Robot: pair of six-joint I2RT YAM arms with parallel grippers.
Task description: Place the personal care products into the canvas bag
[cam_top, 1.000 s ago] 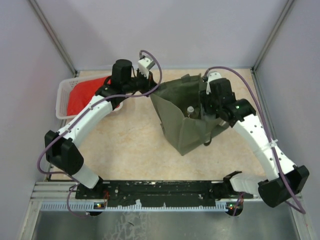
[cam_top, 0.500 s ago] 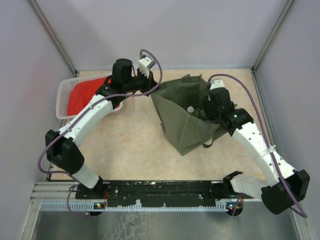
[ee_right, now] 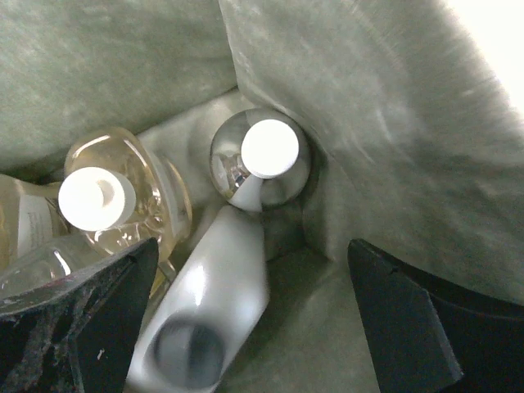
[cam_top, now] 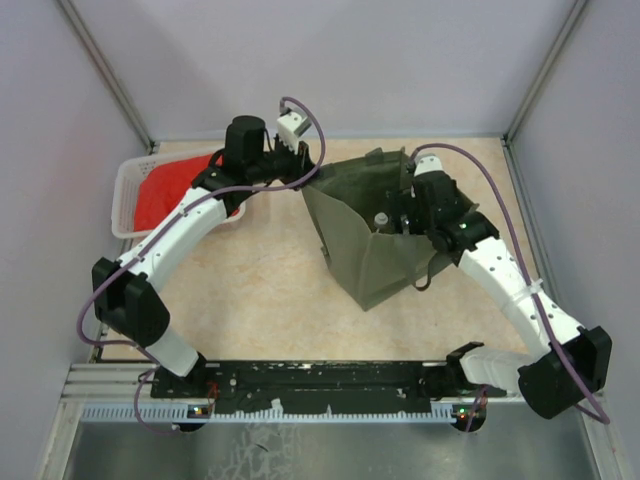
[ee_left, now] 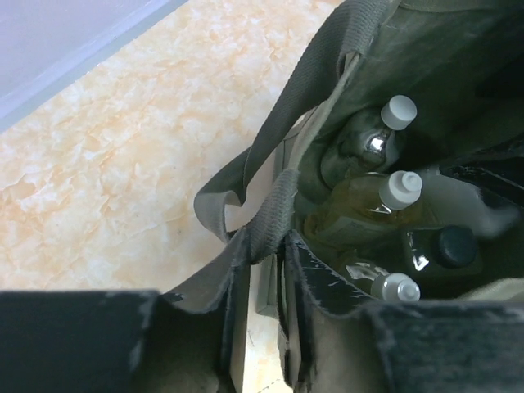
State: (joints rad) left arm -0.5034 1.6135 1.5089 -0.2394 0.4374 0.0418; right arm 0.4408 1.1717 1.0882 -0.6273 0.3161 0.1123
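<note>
The olive-green canvas bag (cam_top: 355, 255) stands open at mid-table. My left gripper (cam_top: 303, 168) is at its back-left rim. In the left wrist view its fingers (ee_left: 233, 286) stand slightly apart, open, with the bag's handle strap (ee_left: 274, 214) still lying across their tips. My right gripper (cam_top: 405, 215) reaches down inside the bag. It is wide open (ee_right: 250, 270) over a white bottle with a dark-grey cap (ee_right: 217, 299), which lies blurred and loose on the bag floor. An amber bottle (ee_right: 123, 205) and a clear white-capped bottle (ee_right: 262, 155) stand beside it. A black-capped bottle (ee_left: 450, 246) also shows inside.
A white lattice basket (cam_top: 128, 190) holding a red cloth (cam_top: 165, 195) sits at the far left by the left arm. Grey walls enclose the table on three sides. The bag's second handle (cam_top: 425, 278) hangs down its right side.
My right gripper has opened wide inside the bag and let go of the white bottle. The left fingers have parted a little at the strap.
</note>
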